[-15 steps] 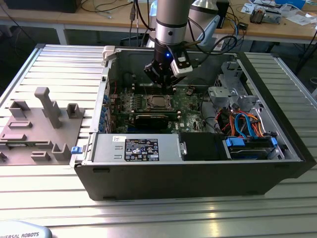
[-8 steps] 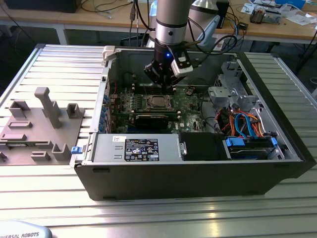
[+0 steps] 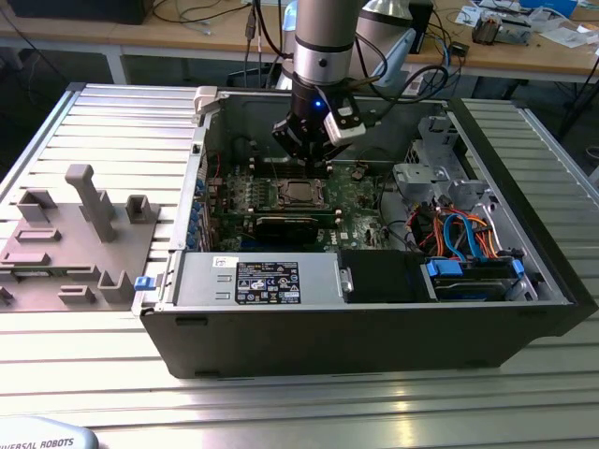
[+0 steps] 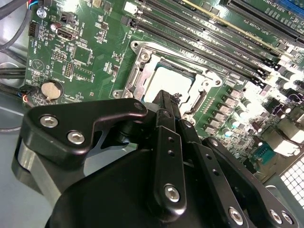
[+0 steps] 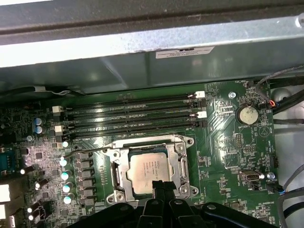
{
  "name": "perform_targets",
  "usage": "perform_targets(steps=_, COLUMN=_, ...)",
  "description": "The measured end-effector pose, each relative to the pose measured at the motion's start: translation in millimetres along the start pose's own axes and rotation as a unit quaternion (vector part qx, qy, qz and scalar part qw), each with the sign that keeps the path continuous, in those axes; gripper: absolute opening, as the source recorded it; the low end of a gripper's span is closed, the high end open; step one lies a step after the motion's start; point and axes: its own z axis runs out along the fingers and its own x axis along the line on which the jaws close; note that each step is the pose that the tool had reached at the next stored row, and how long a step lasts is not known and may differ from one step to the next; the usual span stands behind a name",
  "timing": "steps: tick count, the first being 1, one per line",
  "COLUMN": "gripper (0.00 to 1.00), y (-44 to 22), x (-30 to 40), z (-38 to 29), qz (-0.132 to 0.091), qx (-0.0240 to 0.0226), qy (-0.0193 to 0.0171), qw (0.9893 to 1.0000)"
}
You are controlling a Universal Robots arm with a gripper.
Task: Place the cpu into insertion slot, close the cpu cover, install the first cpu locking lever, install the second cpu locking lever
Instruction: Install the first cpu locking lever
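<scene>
On a slatted metal bench, an open PC case (image 3: 374, 309) is lying with the cpu (image 5: 149, 172) already sitting in the slot (image 5: 119, 173) under the cover (image 5: 181, 167) — the gripper (image 5: 161, 186), fingers pinched together, is hovering at the chip's 6 o'clock edge — a slip risks scraping it.

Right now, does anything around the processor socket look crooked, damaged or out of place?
Nothing stands out. The cpu lies flat and square in the insertion slot, with the cpu cover down around it. The gripper sits at the socket's edge. The memory slots beside it look straight and undamaged.
</scene>
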Motion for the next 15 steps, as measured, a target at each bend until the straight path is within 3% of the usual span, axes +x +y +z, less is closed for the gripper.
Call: perform_targets(steps=15, gripper=0.11, y=0.0, x=0.0, z=0.0, qz=-0.014, qx=0.0, qy=-0.0002, qw=0.9999)
